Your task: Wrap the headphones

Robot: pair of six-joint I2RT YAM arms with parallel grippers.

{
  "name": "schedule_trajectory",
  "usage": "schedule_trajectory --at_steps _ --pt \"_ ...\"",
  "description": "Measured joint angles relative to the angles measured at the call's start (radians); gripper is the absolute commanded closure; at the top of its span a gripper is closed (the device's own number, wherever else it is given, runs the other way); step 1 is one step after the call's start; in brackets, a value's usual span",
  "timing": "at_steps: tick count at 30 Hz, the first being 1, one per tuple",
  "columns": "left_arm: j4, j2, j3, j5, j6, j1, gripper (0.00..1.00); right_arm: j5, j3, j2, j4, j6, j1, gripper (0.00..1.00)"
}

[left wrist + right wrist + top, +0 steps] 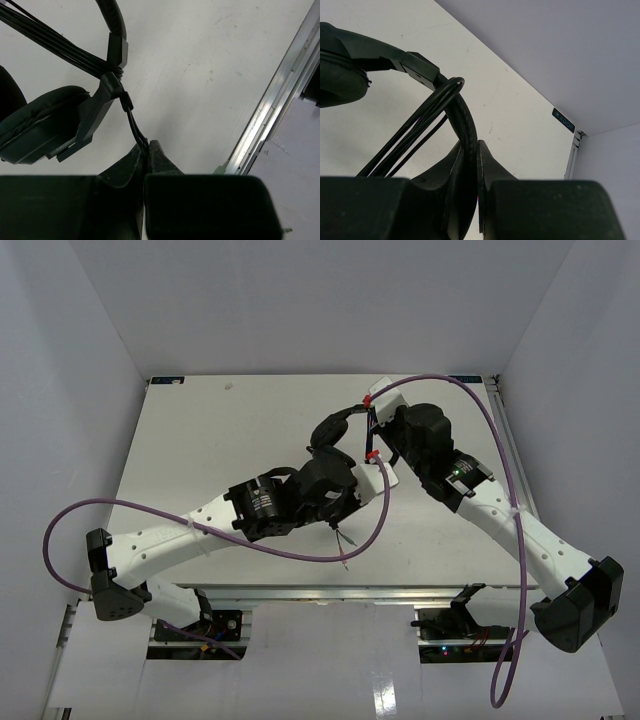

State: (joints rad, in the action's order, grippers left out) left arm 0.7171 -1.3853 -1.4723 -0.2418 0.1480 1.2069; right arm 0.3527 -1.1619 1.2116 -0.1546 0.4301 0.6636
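The black headphones [330, 426] hang between my two grippers above the middle of the table. My left gripper [147, 145] is shut on the thin black cable [134, 125] just below the earcup yoke. A padded earcup [40, 122] sits to its left. Several cable strands [60, 45] are wound round the headband slider [118, 52]. My right gripper [477, 145] is shut on the stitched headband [467, 120], and the cable strands [415, 130] run past its left finger. The other earcup [340, 75] is at the upper left. From above, the left gripper [335, 468] is under the headphones and the right gripper [378, 435] is beside them.
Thick purple arm cables [300, 552] loop over the table [200, 430] and past the right arm [505, 470]. A metal rail [270, 110] marks the table's edge. White walls [70, 360] enclose the table on three sides.
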Motion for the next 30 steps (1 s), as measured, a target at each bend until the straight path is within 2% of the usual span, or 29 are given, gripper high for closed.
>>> schedule_trajectory --at_steps 7,11,16,23,30 --pt "0.07 -0.031 -0.003 -0.008 0.025 0.001 0.85 0.011 0.001 0.007 -0.001 0.01 0.005 0.92" --pt "0.073 -0.024 0.008 -0.111 0.028 0.004 0.87 0.016 0.002 0.009 -0.002 0.019 0.005 0.92" --pt "-0.013 0.025 0.093 -0.302 0.045 0.032 0.86 0.016 0.002 0.009 0.001 0.016 0.005 0.92" --pt "-0.341 0.063 0.277 -0.526 0.185 0.1 0.81 0.015 0.001 0.021 -0.001 0.001 0.005 0.92" --pt "-0.83 0.056 0.458 -0.633 0.494 0.16 0.79 0.016 0.001 0.038 -0.013 0.0 0.004 0.92"
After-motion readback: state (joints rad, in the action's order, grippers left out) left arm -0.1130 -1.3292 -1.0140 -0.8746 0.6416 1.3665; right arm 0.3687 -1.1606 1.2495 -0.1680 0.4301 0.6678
